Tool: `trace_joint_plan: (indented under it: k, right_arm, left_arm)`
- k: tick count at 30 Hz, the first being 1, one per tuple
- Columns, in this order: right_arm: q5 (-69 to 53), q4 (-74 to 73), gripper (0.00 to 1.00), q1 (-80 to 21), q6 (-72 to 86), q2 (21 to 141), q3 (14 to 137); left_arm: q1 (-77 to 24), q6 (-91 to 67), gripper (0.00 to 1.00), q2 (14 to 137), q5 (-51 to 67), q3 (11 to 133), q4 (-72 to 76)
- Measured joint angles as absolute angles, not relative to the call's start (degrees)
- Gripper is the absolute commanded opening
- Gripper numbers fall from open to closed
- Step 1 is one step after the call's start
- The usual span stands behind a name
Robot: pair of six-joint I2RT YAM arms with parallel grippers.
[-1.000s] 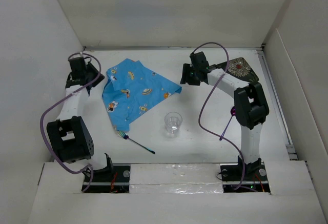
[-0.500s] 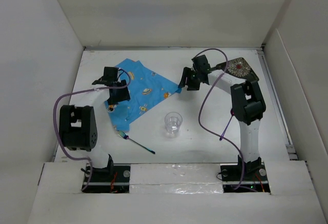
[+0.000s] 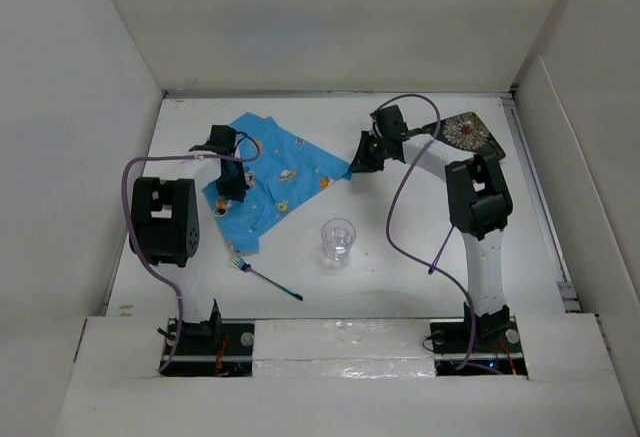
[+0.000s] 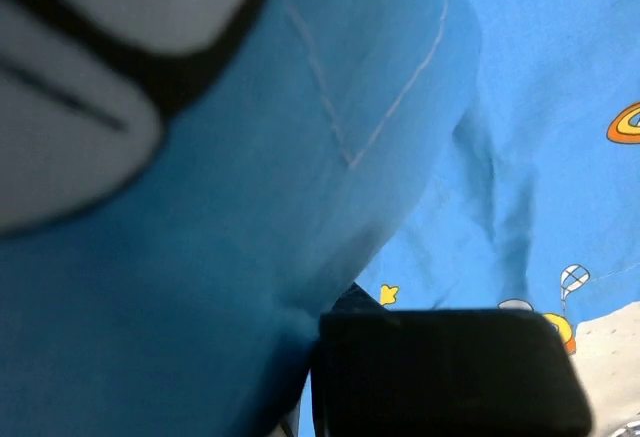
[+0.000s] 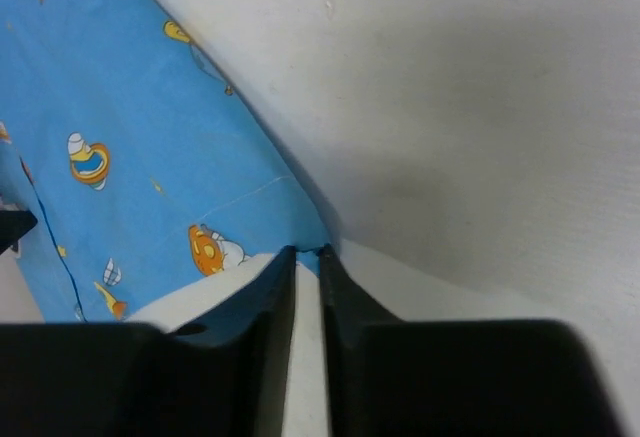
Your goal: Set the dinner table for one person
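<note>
White walls (image 3: 330, 27) box in the bench (image 3: 400, 257). Left end effector (image 3: 232, 179) clamps shut on the space-print placemat (image 3: 285, 172); right end effector (image 5: 308, 255), nearly closed, nips its corner.

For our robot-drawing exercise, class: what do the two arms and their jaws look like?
The left arm and right arm both have white tubular links joined by boxy black joint housings. A purple cable loops loosely along each. The jaws are black and blocky.

Bright even light, soft shadows, blurry wrist close-ups
</note>
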State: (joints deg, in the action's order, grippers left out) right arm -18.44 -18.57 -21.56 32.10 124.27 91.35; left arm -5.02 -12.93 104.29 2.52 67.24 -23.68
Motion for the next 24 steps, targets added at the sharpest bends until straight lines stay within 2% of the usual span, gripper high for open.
trace_joint_plan:
  k: [3, 9, 13, 17, 20, 21, 22, 23, 24]
  right_arm:
    - [-19.3, -18.4, 0.00, -21.5, 32.8, 124.6, 92.8]
    - [-19.2, -16.0, 0.00, -20.9, 33.7, 123.6, 94.3]
    - [-16.8, -16.0, 0.00, -19.7, 33.6, 119.0, 94.4]
    - [-14.5, -18.0, 0.00, -18.1, 31.8, 113.1, 99.7]
    - [-13.2, -18.2, 0.00, -17.4, 30.4, 108.6, 102.5]
    - [-12.3, -17.4, 0.00, -17.4, 30.0, 107.7, 102.4]
    - [-12.1, -17.3, 0.00, -17.5, 30.0, 105.1, 100.5]
    - [-11.9, -16.6, 0.01, -17.6, 29.8, 103.4, 98.5]
    - [-11.6, -16.2, 0.20, -17.7, 29.6, 102.1, 96.4]
  left_arm:
    - [-5.0, -12.9, 0.00, 105.6, 2.6, 69.1, -24.1]
    - [-5.0, -13.8, 0.00, 107.2, 6.3, 78.8, -25.6]
    - [-5.0, -15.6, 0.00, 108.2, 11.0, 92.8, -25.6]
    - [-5.2, -15.0, 0.00, 110.5, 15.0, 108.1, -28.2]
    - [-6.7, -13.0, 0.00, 110.0, 13.2, 108.5, -28.8]
    - [-7.6, -12.5, 0.13, 109.0, 12.5, 105.3, -28.1]
    - [-8.6, -12.2, 0.13, 108.2, 11.9, 101.8, -28.4]
    - [-9.8, -12.2, 0.22, 107.7, 10.9, 98.0, -28.5]
    - [-10.9, -12.0, 0.35, 107.5, 10.0, 94.7, -28.9]
